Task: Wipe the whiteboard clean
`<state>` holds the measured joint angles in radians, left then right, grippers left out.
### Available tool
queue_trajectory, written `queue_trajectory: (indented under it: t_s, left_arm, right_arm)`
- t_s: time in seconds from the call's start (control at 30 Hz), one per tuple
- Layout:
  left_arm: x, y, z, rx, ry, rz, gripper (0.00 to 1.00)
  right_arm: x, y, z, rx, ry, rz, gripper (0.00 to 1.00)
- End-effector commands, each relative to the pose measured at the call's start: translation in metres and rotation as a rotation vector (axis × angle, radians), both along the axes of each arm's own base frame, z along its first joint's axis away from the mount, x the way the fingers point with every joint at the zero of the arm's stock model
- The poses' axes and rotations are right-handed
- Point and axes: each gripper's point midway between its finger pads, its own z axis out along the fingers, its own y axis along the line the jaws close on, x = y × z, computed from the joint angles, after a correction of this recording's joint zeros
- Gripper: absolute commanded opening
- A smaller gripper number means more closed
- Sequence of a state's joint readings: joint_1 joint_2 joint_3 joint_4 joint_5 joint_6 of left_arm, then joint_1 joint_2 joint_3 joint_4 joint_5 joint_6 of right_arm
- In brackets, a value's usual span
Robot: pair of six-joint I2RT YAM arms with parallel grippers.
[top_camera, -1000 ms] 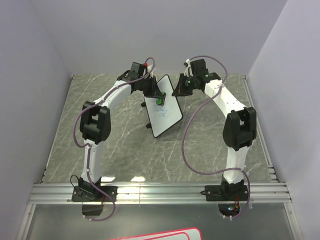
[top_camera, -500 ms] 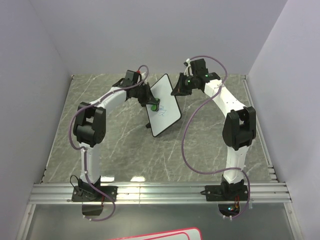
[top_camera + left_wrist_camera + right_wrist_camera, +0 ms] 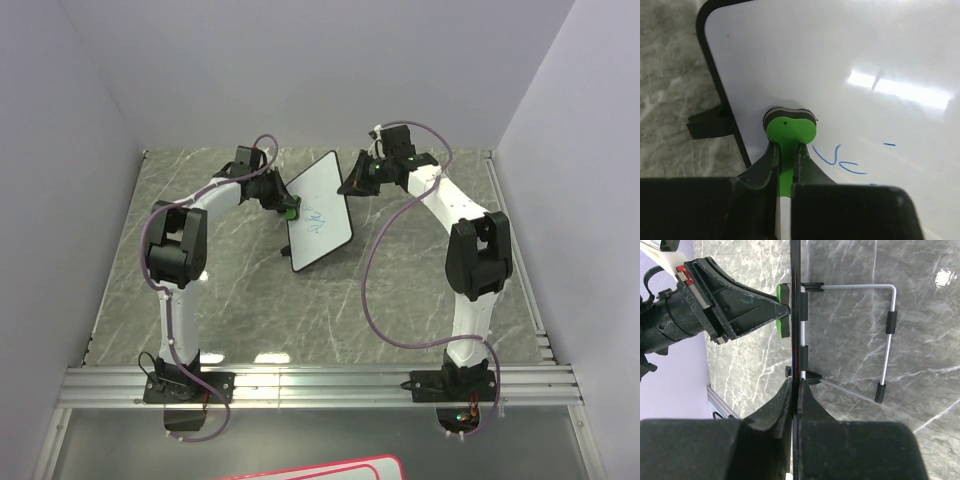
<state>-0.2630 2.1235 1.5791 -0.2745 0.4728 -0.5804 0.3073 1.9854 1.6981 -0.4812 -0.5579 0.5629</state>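
So we've got the whiteboard [image 3: 318,215] standing tilted on the marble surface [image 3: 240,300], towards the back. Our right tool [image 3: 794,387] is pinched tight on its edge to steady it. Our left tool [image 3: 786,150] grips a little green eraser [image 3: 790,131], pressed to the board near its left rim. Blue scribbles [image 3: 840,162] sit right beside it, so we reckon there's plenty left to wipe.

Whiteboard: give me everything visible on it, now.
The whiteboard is a small glossy white panel with thin black rim, rounded corners and black feet, propped tilted by a wire stand on the marble-look table. Blue scribbles mark it. The right gripper clamps its edge; the left gripper presses a green eraser on its face.
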Motion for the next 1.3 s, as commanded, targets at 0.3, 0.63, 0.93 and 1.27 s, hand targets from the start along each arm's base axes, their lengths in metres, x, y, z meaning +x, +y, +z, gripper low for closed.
queue_trajectory:
  t_s: [0.3, 0.63, 0.93, 1.27]
  left_arm:
    - [-0.037, -0.096, 0.082, -0.278, -0.089, -0.176, 0.00]
    - [0.000, -0.059, 0.034, -0.238, -0.036, -0.049, 0.00]
    - [0.014, -0.027, -0.008, -0.137, 0.028, 0.038, 0.00]
    - [-0.025, -0.086, 0.048, -0.132, -0.042, -0.124, 0.00]
  right_arm:
    - [-0.016, 0.036, 0.002, 0.088, 0.103, 0.049, 0.00]
    - [-0.025, 0.033, -0.005, 0.082, 0.122, 0.052, 0.00]
    - [-0.025, 0.032, -0.003, 0.077, 0.113, 0.053, 0.00]
    - [-0.020, 0.031, -0.008, 0.072, 0.130, 0.006, 0.00]
